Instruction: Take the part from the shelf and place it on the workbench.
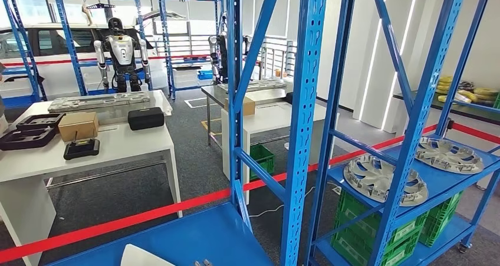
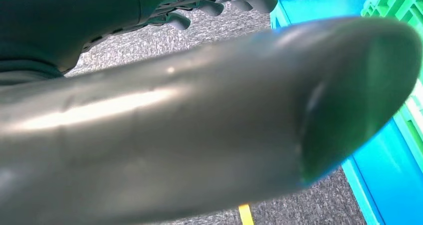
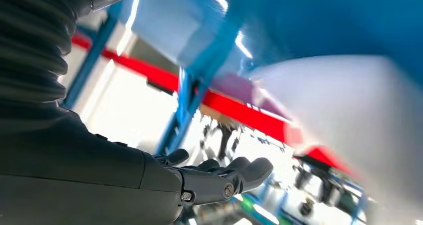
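Note:
A white part (image 1: 141, 258) lies on the blue shelf board (image 1: 212, 230) at the bottom edge of the head view, just in front of me. In the right wrist view the same white part (image 3: 359, 130) is a large blur close beyond my right hand (image 3: 149, 180), whose fingers (image 3: 239, 172) are stretched out and hold nothing. My left hand (image 2: 189, 130) hangs over grey floor beside a blue shelf frame (image 2: 384, 165), its thick thumb stretched out and its fingers (image 2: 219, 5) loose, with nothing in it. The white workbench (image 1: 118, 151) stands to the left.
The workbench carries a cardboard box (image 1: 78, 125) and black cases (image 1: 145, 118). Blue shelf uprights (image 1: 303, 101) rise right in front of me. Red tape (image 1: 147, 216) runs across. Silver wheel covers (image 1: 377, 179) and green crates (image 1: 377, 233) sit on the right rack. Another humanoid robot (image 1: 121, 53) stands far back.

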You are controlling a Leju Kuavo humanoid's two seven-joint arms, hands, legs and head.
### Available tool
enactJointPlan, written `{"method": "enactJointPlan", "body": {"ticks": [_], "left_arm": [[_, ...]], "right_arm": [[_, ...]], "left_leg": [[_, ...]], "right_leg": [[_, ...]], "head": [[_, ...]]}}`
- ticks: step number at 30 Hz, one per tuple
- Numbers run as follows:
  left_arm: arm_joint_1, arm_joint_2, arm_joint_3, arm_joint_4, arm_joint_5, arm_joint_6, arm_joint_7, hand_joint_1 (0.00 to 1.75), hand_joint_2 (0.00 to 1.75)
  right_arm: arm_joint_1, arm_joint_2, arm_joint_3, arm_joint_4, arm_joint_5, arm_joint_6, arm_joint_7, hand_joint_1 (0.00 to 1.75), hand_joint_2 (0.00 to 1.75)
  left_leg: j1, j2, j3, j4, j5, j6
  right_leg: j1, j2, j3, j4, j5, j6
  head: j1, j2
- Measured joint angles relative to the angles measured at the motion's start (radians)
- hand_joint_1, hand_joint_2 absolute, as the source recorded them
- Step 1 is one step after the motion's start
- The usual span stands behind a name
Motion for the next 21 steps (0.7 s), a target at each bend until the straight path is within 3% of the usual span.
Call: {"method": "enactJointPlan", "body": {"ticks": [8, 18, 19, 21], "left_arm": [[0.002, -0.008, -0.001, 0.004, -0.008, -0.005, 0.011, 0.0, 0.0], [0.002, -0.013, -0.01, 0.008, -0.01, -0.012, 0.006, 0.0, 0.0], [0.002, -0.013, -0.012, 0.008, -0.01, -0.012, 0.005, 0.0, 0.0], [0.002, -0.013, -0.015, 0.008, -0.011, -0.013, 0.001, 0.0, 0.0]], "right_arm": [[-0.021, 0.019, 0.112, 0.0, 0.065, -0.027, -0.023, 0.0, 1.75], [-0.014, 0.025, 0.123, 0.0, -0.045, -0.06, -0.065, 0.0, 1.75], [-0.014, 0.025, 0.117, 0.0, -0.066, -0.058, -0.069, 0.06, 1.75], [-0.013, 0.024, 0.105, 0.0, -0.092, -0.053, -0.071, 0.85, 1.75]], "left_leg": [[0.0, 0.0, 0.001, 0.0, 0.0, 0.0], [0.0, 0.0, 0.003, 0.0, 0.0, 0.0], [0.0, 0.0, 0.004, 0.0, 0.0, 0.0], [0.0, 0.0, 0.005, 0.0, 0.0, 0.0]], "right_leg": [[0.0, 0.0, 0.0, 0.0, 0.0, 0.0], [0.0, 0.0, 0.0, 0.0, 0.0, 0.0], [0.0, 0.0, 0.0, 0.0, 0.0, 0.0], [0.0, 0.0, 0.0, 0.0, 0.0, 0.0]], "head": [[0.0, 0.0], [0.0, 0.0], [0.0, 0.0], [0.0, 0.0]]}}
